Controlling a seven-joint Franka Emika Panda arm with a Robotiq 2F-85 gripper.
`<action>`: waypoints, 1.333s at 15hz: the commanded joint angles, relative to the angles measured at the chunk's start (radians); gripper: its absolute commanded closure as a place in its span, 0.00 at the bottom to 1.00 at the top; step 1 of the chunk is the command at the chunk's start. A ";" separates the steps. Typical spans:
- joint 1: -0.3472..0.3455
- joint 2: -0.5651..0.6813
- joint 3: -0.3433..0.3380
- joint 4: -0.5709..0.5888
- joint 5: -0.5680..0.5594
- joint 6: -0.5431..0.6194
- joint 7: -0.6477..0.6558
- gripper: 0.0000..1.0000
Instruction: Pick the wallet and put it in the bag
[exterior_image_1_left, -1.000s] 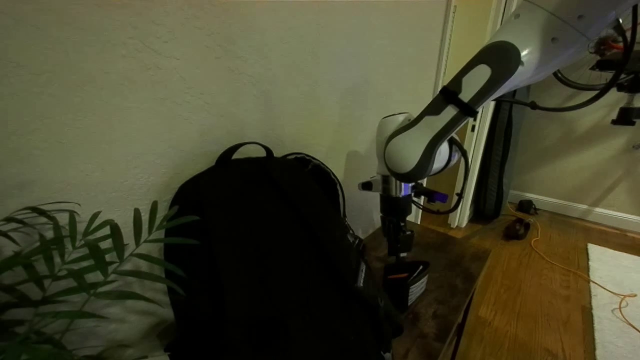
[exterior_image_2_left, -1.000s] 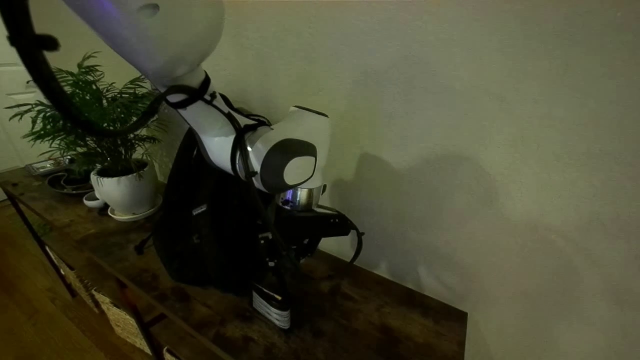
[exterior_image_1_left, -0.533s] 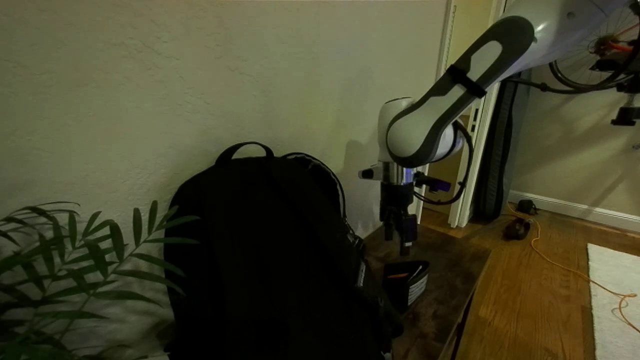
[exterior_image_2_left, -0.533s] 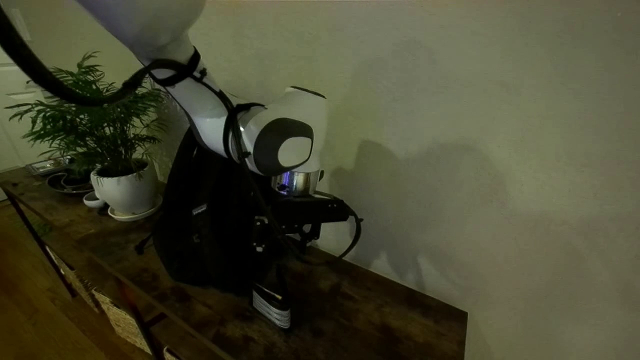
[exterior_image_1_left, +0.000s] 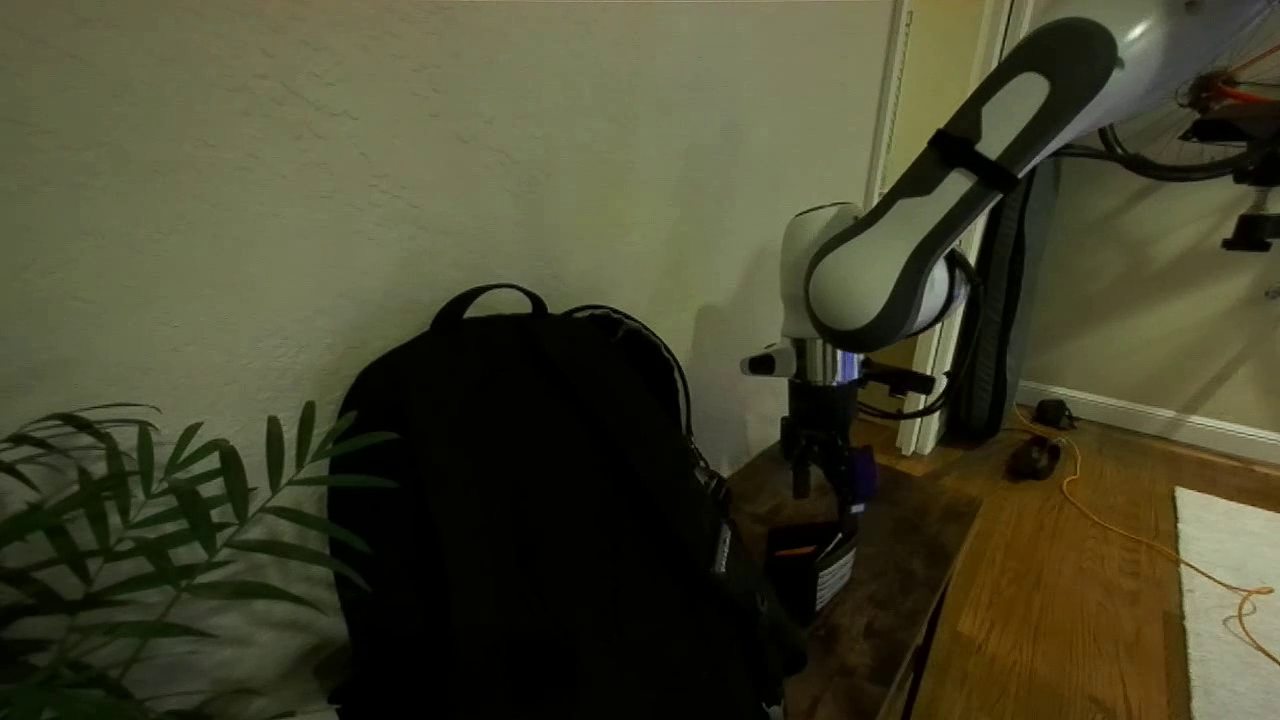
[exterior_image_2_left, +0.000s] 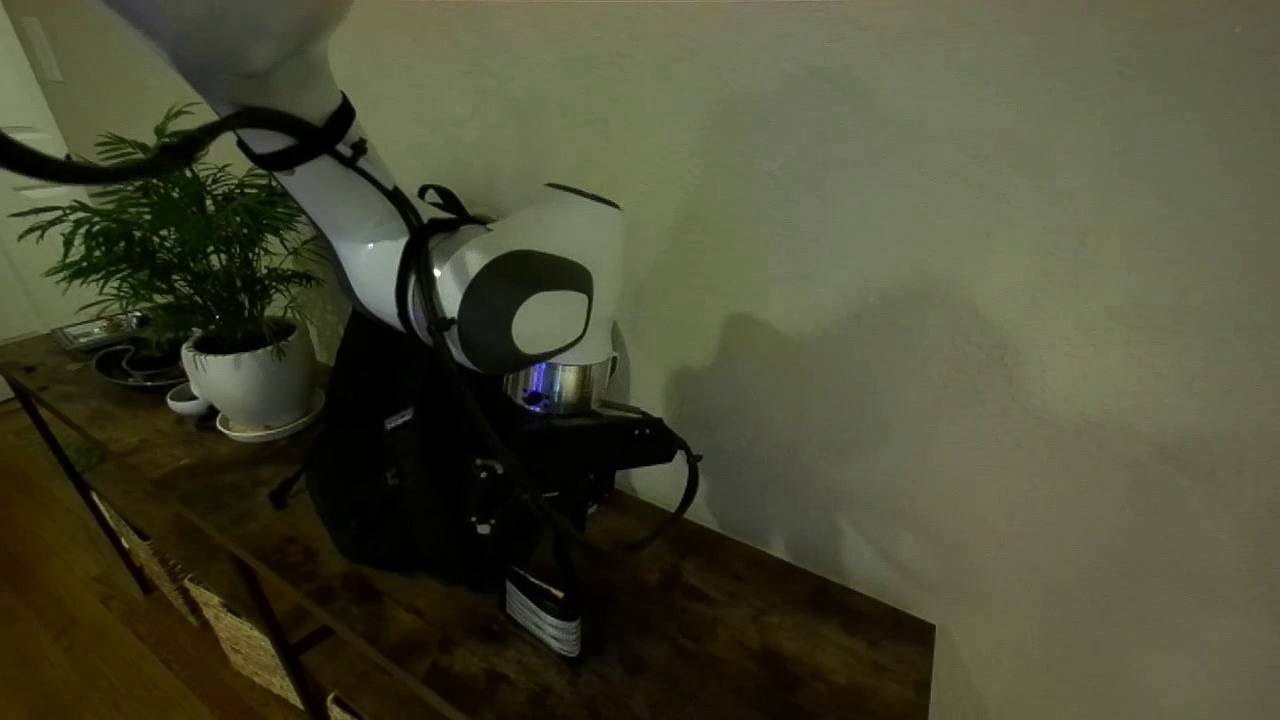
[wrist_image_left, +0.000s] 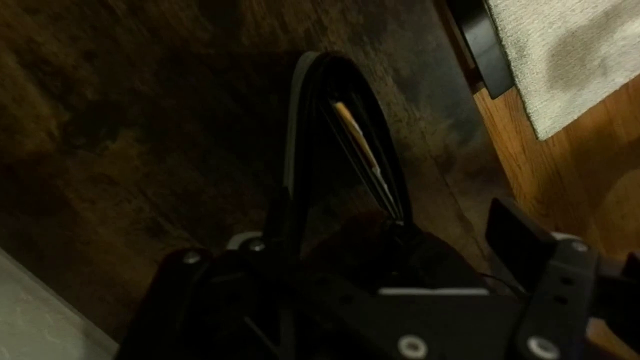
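The wallet (exterior_image_1_left: 793, 580) stands on edge on the dark wooden table, half unfolded in a V. Its outer side has pale stripes (exterior_image_2_left: 543, 622), and an orange card edge shows inside. My gripper (exterior_image_1_left: 828, 497) points down just above it, fingers spread and holding nothing. In the wrist view the wallet (wrist_image_left: 384, 145) lies ahead of and between the wide-apart fingers of my gripper (wrist_image_left: 392, 220); the left finger overlaps one flap, and I cannot tell whether it touches. The bag, a black backpack (exterior_image_1_left: 530, 500), stands upright beside the wallet against the wall. Pale lining shows along its upper zip edge.
A plant in a white pot (exterior_image_2_left: 255, 375) stands on the table beyond the backpack. The wall (exterior_image_2_left: 900, 250) runs close along the table's back. The table's front edge (exterior_image_2_left: 330, 640) drops to the wooden floor, where a pale rug (exterior_image_1_left: 1225, 570) and an orange cord (exterior_image_1_left: 1110, 525) lie.
My gripper has opened wider and lifted off the wallet's top, then shifted away from the backpack and come down slightly. The wallet and backpack have stayed where they were.
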 joint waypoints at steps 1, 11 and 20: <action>0.022 -0.043 -0.036 -0.125 -0.046 0.157 -0.026 0.00; 0.040 -0.009 -0.061 -0.201 -0.180 0.392 -0.006 0.00; 0.043 0.036 -0.058 -0.194 -0.206 0.428 -0.012 0.00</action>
